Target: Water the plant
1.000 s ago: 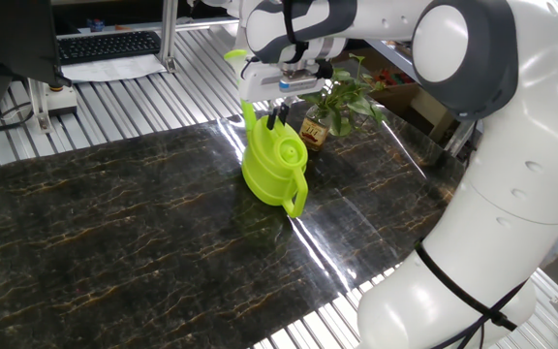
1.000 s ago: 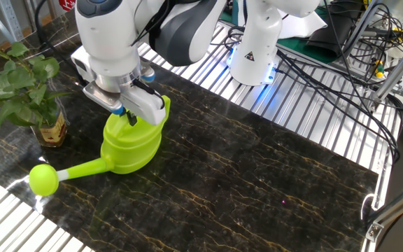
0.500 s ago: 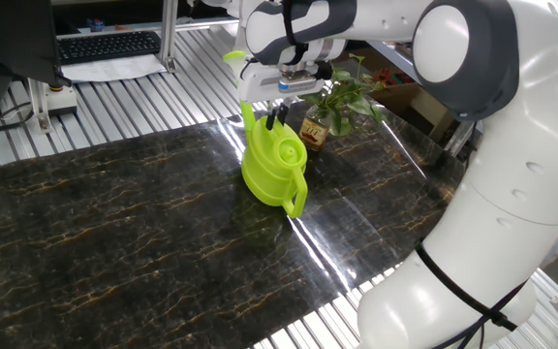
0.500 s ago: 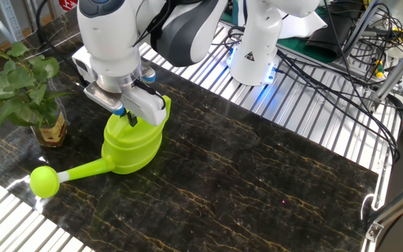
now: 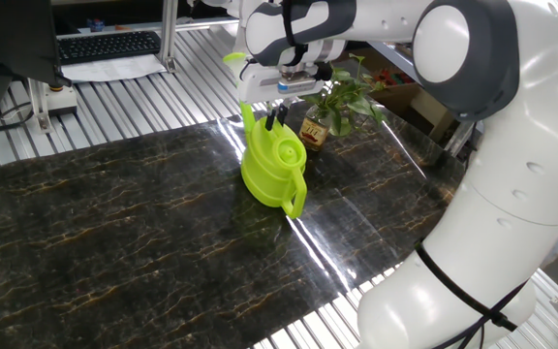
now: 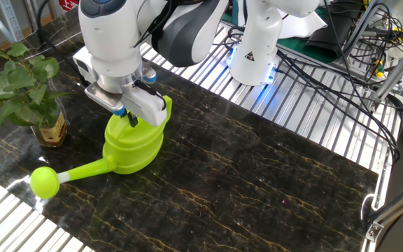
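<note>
The plant (image 5: 345,95) has broad green leaves and stands in a small brown jar (image 5: 314,131) with a yellowish label at the table's edge; it also shows in the other fixed view (image 6: 21,84). A lime-green watering can (image 5: 273,170) stands next to it on the dark marble table (image 5: 114,223), its long spout ending in a round rose (image 6: 44,181). My gripper (image 5: 277,117) is right on top of the can (image 6: 133,145), fingers shut on its top handle. The spout points past the jar (image 6: 51,129), apart from it.
A keyboard (image 5: 109,44) and papers lie on the ribbed metal bench behind the table. A cardboard box (image 5: 410,102) sits behind the plant. The arm's base (image 6: 257,49) and a bundle of cables (image 6: 341,56) are at the far side.
The gripper and the can have shifted only by a tiny amount; the grip and the plant look the same.
</note>
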Action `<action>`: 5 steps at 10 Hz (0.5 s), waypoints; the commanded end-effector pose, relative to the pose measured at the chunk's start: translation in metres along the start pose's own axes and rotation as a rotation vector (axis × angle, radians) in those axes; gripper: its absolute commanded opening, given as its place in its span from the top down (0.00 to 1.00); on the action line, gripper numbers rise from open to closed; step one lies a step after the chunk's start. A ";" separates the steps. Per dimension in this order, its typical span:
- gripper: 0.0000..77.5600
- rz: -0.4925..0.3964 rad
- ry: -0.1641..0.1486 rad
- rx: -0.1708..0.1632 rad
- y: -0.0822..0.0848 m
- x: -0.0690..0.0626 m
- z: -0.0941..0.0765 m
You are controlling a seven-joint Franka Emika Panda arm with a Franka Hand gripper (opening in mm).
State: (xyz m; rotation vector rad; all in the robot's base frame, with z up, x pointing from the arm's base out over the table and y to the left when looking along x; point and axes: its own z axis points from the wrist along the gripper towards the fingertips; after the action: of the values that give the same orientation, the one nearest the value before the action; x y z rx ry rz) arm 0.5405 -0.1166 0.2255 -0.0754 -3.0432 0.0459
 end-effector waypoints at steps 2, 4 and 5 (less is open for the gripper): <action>0.99 0.008 -0.014 0.001 0.000 -0.003 -0.006; 0.99 0.019 -0.026 0.001 0.001 -0.003 -0.006; 0.00 0.020 -0.027 0.001 0.001 -0.003 -0.006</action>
State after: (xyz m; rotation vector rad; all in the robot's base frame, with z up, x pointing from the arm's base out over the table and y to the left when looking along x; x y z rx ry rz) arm 0.5427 -0.1160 0.2280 -0.0894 -3.0541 0.0477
